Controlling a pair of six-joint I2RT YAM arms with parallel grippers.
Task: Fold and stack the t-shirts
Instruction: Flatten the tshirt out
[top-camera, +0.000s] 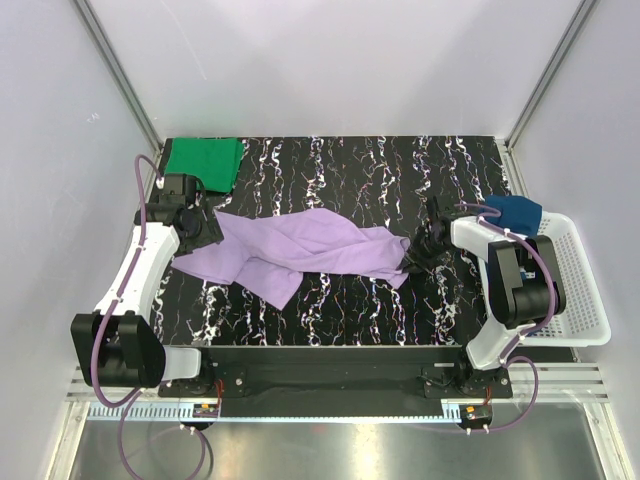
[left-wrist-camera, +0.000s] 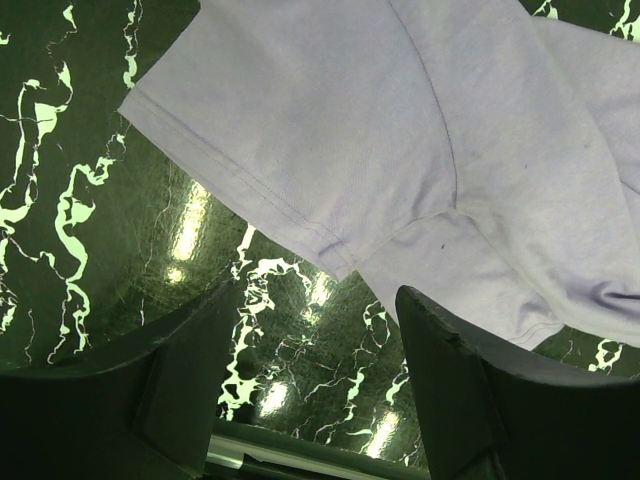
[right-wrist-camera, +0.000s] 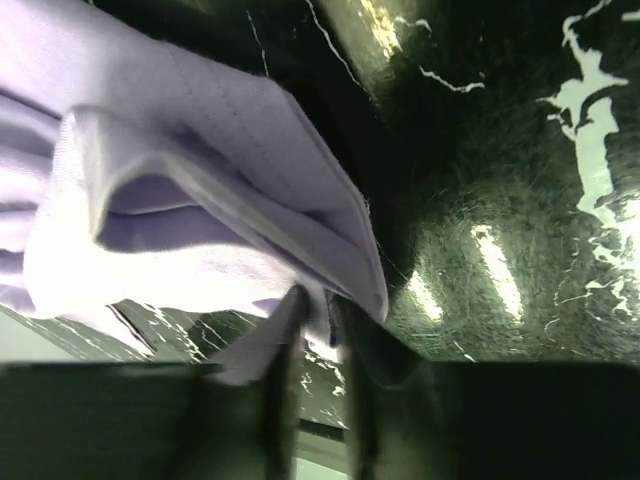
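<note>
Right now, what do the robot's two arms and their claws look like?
Both the left arm and the right arm have smooth white shells joined by chunky black joints. A thin purple cable loops along each one. The left gripper and the right gripper are matte black, each with two flat, blunt fingers. I see no labels on them.

The top view looks steeply down over the whole table. Both wrist views face it closely, sharing the lavender shirt.
</note>
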